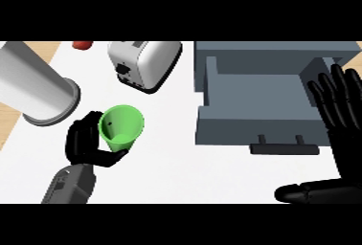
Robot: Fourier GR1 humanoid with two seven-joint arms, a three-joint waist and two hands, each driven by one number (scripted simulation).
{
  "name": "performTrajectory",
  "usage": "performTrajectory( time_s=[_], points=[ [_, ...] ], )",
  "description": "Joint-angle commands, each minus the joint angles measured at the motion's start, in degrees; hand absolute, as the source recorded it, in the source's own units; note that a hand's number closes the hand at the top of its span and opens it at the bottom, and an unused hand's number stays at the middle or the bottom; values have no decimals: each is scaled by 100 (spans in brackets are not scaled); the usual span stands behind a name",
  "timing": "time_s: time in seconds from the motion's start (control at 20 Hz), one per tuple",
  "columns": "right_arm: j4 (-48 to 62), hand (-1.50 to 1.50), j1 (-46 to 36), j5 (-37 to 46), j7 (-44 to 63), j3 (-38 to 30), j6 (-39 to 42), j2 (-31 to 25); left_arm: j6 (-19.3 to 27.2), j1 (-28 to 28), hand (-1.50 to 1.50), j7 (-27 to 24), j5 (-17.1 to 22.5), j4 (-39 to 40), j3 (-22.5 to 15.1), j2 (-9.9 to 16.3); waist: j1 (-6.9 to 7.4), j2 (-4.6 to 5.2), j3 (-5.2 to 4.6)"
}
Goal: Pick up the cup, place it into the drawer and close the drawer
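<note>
A green cup (121, 127) sits left of centre on the white counter, its open mouth facing up toward me. My left hand (86, 141) is curled round its left and lower side, thumb across the near side. The grey drawer (247, 124) stands pulled open at the right, its inside bare and its dark handle (284, 148) toward me. My right hand (339, 115) rests open at the right edge, fingers straight and pointing up beside the drawer's right wall.
A white toaster (143, 63) stands behind the cup. A large grey cylinder (32, 83) stands at the far left, close to my left hand. A small red object (82, 45) shows at the back edge. Wooden floor shows at the left.
</note>
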Motion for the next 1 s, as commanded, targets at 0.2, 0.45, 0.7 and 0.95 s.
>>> performTrajectory(
  time_s=[0.2,0.45,0.7,0.95],
  points=[
    [96,-150,-167,-299,110,-316,129,-218,664,-232,150,1779,324,-2012,-638,-470,-39,9,-2],
    [400,-150,-177,-252,-126,-320,107,-119,1408,-437,150,2246,478,-2570,-1180,-484,-66,26,-5],
    [-125,-150,-138,21,154,20,-98,16,1428,-1383,150,3118,393,-2625,-710,-304,-74,27,-7],
    [-101,-150,195,-240,69,-313,152,-176,2542,-2086,150,3507,73,-2592,-1380,-488,-105,26,-6]
  ],
)
